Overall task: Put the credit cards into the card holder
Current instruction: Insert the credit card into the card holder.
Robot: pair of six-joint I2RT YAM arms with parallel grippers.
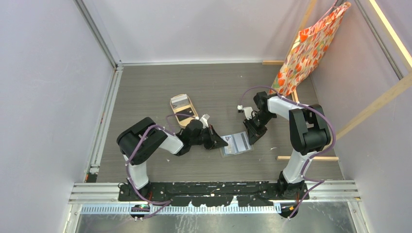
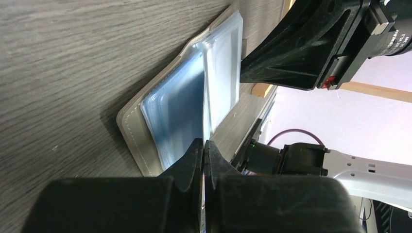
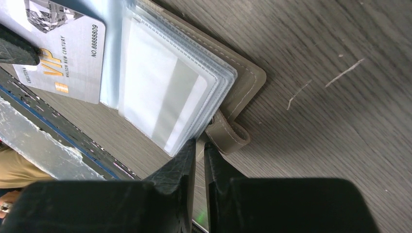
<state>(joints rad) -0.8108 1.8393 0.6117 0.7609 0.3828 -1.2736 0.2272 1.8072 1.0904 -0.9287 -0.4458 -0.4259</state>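
Observation:
The card holder (image 1: pixel 238 144) lies open on the table, a grey-brown cover (image 2: pixel 133 124) with clear bluish sleeves (image 3: pixel 165 92). My left gripper (image 2: pixel 204 143) is shut on a silver credit card (image 3: pixel 63 53) printed with "VIP". That card is held face up at a slant over the left sleeves. From the other side, my right gripper (image 3: pixel 200 144) is shut on the holder's cover edge beside the snap tab (image 3: pixel 228 136). In the top view the left gripper (image 1: pixel 222 141) and right gripper (image 1: pixel 252 137) flank the holder.
A tan oval tray (image 1: pixel 171 106) behind the left arm holds a pale card (image 1: pixel 180 102) and a dark card (image 1: pixel 185 115). A patterned fabric bag (image 1: pixel 308 48) hangs at the back right. A wooden strip (image 1: pixel 307 158) lies by the right arm's base.

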